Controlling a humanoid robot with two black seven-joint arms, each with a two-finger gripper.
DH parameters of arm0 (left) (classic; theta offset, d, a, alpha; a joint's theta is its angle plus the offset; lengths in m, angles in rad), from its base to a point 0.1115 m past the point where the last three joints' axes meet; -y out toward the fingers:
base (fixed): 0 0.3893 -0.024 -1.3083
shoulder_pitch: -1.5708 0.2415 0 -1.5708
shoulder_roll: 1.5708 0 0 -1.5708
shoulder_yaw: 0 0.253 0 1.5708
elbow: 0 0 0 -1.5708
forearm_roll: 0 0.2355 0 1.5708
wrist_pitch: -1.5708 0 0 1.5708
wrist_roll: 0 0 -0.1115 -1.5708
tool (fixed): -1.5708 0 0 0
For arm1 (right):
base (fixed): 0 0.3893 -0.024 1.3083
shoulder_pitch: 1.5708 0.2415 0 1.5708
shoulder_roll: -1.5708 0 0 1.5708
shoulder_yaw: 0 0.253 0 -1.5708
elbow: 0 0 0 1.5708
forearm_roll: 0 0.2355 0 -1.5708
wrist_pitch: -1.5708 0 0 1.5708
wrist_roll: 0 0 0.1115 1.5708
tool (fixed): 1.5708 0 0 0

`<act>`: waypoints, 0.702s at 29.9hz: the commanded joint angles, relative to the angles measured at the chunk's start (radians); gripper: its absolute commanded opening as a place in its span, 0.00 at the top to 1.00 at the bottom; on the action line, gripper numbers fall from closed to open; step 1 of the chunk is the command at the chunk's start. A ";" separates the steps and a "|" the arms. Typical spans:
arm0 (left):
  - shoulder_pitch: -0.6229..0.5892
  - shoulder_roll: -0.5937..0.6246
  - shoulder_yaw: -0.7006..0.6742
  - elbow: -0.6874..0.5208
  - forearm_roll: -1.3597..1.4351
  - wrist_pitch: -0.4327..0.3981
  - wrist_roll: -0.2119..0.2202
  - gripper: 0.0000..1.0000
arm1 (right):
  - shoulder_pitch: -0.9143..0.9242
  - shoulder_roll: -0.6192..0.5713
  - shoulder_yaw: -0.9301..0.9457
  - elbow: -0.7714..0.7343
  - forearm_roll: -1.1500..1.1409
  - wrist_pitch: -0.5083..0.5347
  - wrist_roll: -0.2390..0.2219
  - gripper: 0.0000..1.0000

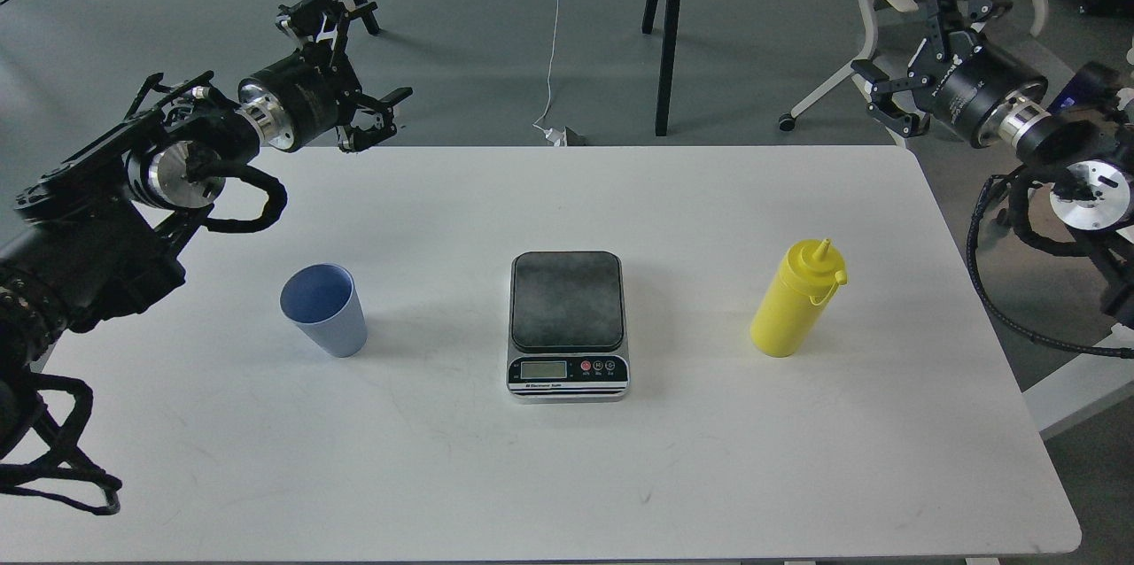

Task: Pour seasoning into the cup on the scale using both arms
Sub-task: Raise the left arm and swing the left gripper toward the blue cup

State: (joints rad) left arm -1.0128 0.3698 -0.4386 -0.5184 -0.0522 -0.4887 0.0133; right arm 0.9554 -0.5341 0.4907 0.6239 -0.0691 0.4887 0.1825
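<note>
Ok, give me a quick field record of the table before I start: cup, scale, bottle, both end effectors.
cup: upright on table, left of scale, not on it
scale: table centre, plate bare
bottle: upright on table, right of scale
left end effector: open, raised beyond table's far left corner, holding nothing
right end effector: open, raised off table's far right corner, holding nothing
table: white

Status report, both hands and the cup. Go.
Left hand open, right hand open, both raised, holding nothing. Cup upright on table, left of scale, not on it. Seasoning upright, untouched. Nothing in the way.
</note>
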 commanded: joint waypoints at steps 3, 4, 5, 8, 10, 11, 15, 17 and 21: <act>-0.003 -0.006 0.001 0.000 0.002 0.000 -0.001 0.00 | -0.001 0.000 0.008 -0.003 0.000 0.000 0.000 0.01; -0.004 -0.008 0.000 0.000 0.002 0.000 0.002 0.00 | -0.001 0.000 0.014 -0.003 0.000 0.000 0.000 0.01; -0.006 -0.008 0.000 0.000 0.002 0.000 0.001 0.00 | -0.001 0.000 0.020 -0.003 0.000 0.000 0.000 0.01; -0.015 -0.009 -0.002 0.000 0.000 0.000 0.002 0.00 | -0.001 0.000 0.026 -0.003 0.000 0.000 0.000 0.01; -0.019 -0.012 0.000 0.000 0.000 0.000 0.004 0.00 | -0.001 0.002 0.026 -0.004 0.000 0.000 0.000 0.01; -0.023 -0.012 0.000 0.000 0.002 0.000 0.008 0.00 | -0.001 0.002 0.026 -0.004 0.000 0.000 0.000 0.01; -0.033 -0.008 0.000 0.001 0.005 0.000 0.013 0.00 | -0.003 0.005 0.026 -0.009 0.000 0.000 -0.002 0.01; -0.039 -0.008 0.000 0.001 0.003 0.000 0.014 0.00 | -0.003 0.008 0.026 -0.009 0.000 0.000 0.000 0.01; -0.052 -0.005 -0.003 0.015 0.003 0.000 0.016 0.00 | -0.004 0.008 0.028 -0.007 0.000 0.000 0.000 0.01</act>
State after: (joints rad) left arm -1.0542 0.3613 -0.4397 -0.5139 -0.0489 -0.4887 0.0275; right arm 0.9526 -0.5265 0.5172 0.6155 -0.0691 0.4887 0.1825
